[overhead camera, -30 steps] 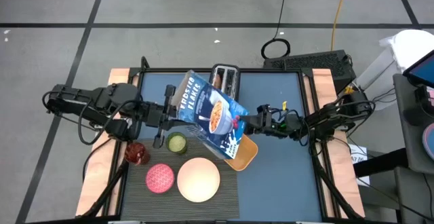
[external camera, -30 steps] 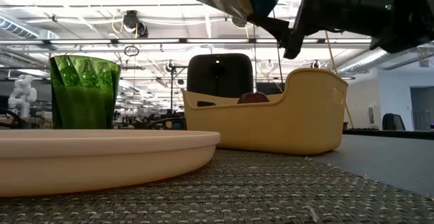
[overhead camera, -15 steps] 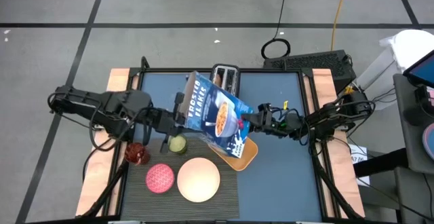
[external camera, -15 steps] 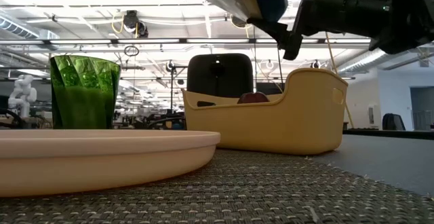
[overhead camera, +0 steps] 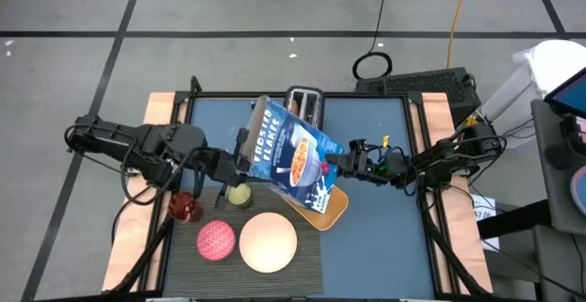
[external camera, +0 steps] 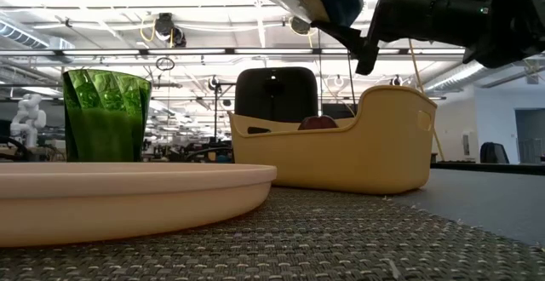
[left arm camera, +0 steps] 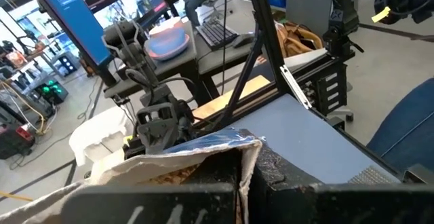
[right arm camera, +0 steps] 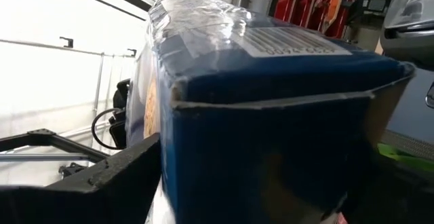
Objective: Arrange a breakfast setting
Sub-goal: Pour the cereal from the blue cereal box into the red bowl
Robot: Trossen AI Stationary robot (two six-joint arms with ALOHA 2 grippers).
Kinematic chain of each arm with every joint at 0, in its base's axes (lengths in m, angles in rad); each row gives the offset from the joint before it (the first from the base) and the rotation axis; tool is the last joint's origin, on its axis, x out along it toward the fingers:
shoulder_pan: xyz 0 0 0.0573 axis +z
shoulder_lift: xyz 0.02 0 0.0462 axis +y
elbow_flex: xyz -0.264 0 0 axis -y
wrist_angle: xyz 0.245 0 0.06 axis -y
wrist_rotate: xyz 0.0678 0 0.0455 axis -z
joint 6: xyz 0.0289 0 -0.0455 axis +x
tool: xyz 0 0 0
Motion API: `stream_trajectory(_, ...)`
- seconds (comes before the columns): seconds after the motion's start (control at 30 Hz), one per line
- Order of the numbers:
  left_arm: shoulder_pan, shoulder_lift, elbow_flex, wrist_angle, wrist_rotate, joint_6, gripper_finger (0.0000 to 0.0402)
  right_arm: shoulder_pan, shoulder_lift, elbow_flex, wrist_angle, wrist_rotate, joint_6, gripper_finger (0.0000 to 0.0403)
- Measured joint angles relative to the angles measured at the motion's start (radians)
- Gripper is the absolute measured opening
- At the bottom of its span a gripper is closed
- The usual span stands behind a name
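Observation:
The blue cereal box [overhead camera: 288, 156] hangs slanted above the table between my two grippers. My left gripper [overhead camera: 240, 156] is shut on its open upper end. My right gripper [overhead camera: 328, 165] has the box's lower end [right arm camera: 271, 115] between its fingers. On the dark placemat [overhead camera: 302, 258] stand the white plate [overhead camera: 268, 241], the pink bowl [overhead camera: 216, 240], the green cup [overhead camera: 239, 194] and the red glass [overhead camera: 183, 206]. The toast is in the toaster and the spoon is out of view. My left gripper pinches the torn top edge [left arm camera: 224, 149] of the box between its shut fingers, coming about level from the table's left. The box is lifted clear and slants down toward the right. My right gripper has one finger [right arm camera: 108, 176] on each side of the box's bottom end [right arm camera: 176, 149]. It comes from the table's right, slanting upward. The box end fills the gap between the fingers and hangs clear above the yellow tub.
A yellow tub [overhead camera: 328, 209] stands under the box's lower end, just right of the placemat; something reddish [external camera: 319, 121] shows over its rim. The toaster [overhead camera: 304, 105] stands at the far edge. Bare blue table [overhead camera: 385, 238] lies to the right.
My left gripper has gone toward the table's right and a little down, still shut on the box's top. The box's upper end has come right with it and the box slants less. Its lower end stays at my right gripper, which has kept its place.

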Motion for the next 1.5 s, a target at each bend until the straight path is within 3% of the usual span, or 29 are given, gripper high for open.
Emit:
stream_trajectory(0.23, 0.000, -0.002, -0.001, 0.005, -0.002, -0.033, 0.0008, 0.000, -0.001, 0.001, 0.003, 0.000, -0.024, 0.0331)
stream_trajectory(0.7, 0.002, -0.011, -0.003, -0.002, -0.009, -0.251, 0.0100, 0.000, -0.002, 0.002, 0.004, -0.003, -0.052, 0.0330)
stream_trajectory(1.5, 0.003, -0.270, -0.002, -0.097, -0.012, -0.371, 0.0104, 0.000, 0.000, 0.001, 0.000, -0.014, -0.212, 0.0329)
